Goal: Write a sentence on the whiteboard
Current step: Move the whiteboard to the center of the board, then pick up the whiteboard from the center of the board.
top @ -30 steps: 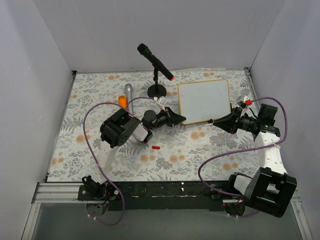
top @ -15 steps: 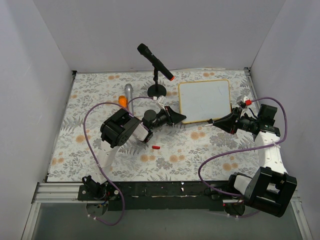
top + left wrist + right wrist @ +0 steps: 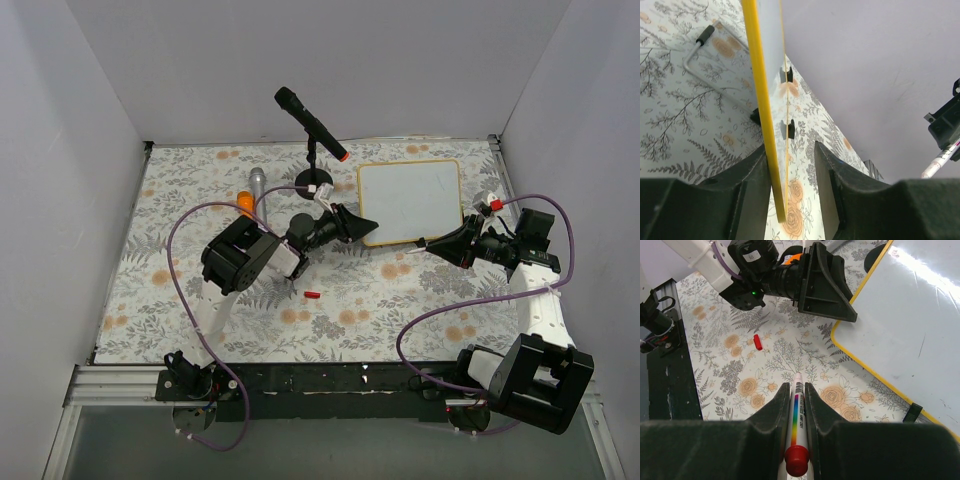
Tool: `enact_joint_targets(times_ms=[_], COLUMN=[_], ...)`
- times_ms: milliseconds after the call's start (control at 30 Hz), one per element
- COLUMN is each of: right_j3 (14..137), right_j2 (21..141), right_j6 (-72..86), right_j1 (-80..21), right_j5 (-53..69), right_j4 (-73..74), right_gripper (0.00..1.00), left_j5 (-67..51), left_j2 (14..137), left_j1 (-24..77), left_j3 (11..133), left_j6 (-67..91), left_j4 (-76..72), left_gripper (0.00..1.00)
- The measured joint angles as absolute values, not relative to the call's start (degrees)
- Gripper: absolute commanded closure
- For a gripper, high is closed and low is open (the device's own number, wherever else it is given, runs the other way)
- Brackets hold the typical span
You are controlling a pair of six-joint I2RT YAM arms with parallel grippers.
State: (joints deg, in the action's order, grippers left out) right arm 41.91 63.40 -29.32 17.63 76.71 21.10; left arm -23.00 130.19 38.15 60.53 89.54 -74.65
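As left pincer [image 3: 790, 150] opens round whiteboard [image 3: 762, 100], marker [image 3: 798, 415] gripped

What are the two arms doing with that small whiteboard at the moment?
The left gripper has its jaws around the near-left corner of the whiteboard, with a gap showing on one side, so it does not seem to be clamping it. The right gripper is shut on a marker, which points left, alongside the board's near edge. A small red cap lies loose on the floral cloth. The board shows no words, so the writing has not begun.
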Motion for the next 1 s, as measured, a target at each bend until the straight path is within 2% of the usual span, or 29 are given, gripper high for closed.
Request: enact_joint_targets(times_ms=[67,233,333,467,733,867,900,967,1000], right_j3=[41.91,41.93,42.13,42.46,42.65,42.65,42.65,42.65,42.65], right_j2=[63.40,63.40,63.40,63.40,63.40,63.40,63.40,63.40,63.40], right_j6=[-29.41,-29.82,-29.98,-30.13,-30.26,-30.26,-30.28,-30.30,-30.30], right_j1=[17.63,17.63,17.63,17.63,17.63,17.63,17.63,17.63,17.63], right_j5=[76.71,76.71,76.71,76.71,76.71,76.71,76.71,76.71,76.71], right_j4=[21.15,21.34,21.54,21.80,22.48,22.59,22.59,22.61,22.61], right_gripper=[0.99,0.99,0.99,0.99,0.99,0.99,0.99,0.99,0.99], left_j5=[-23.16,-23.66,-24.05,-24.49,-28.03,-30.33,-30.76,-31.81,-32.36], left_j2=[130.63,132.22,132.75,132.75,134.56,136.46,136.86,137.78,138.15], left_j1=[38.13,37.67,37.34,36.73,34.81,33.78,33.61,33.19,33.01], left_j3=[61.76,64.66,66.39,68.62,77.82,81.45,81.91,82.63,82.85], left_j6=[89.41,89.36,89.34,89.34,90.13,91.18,91.29,91.61,91.77], left_j4=[-74.85,-75.00,-74.78,-73.01,-66.04,-63.75,-63.33,-62.35,-61.89], left_gripper=[0.59,0.46,0.44,0.44,0.51,0.60,0.66,0.84,1.00])
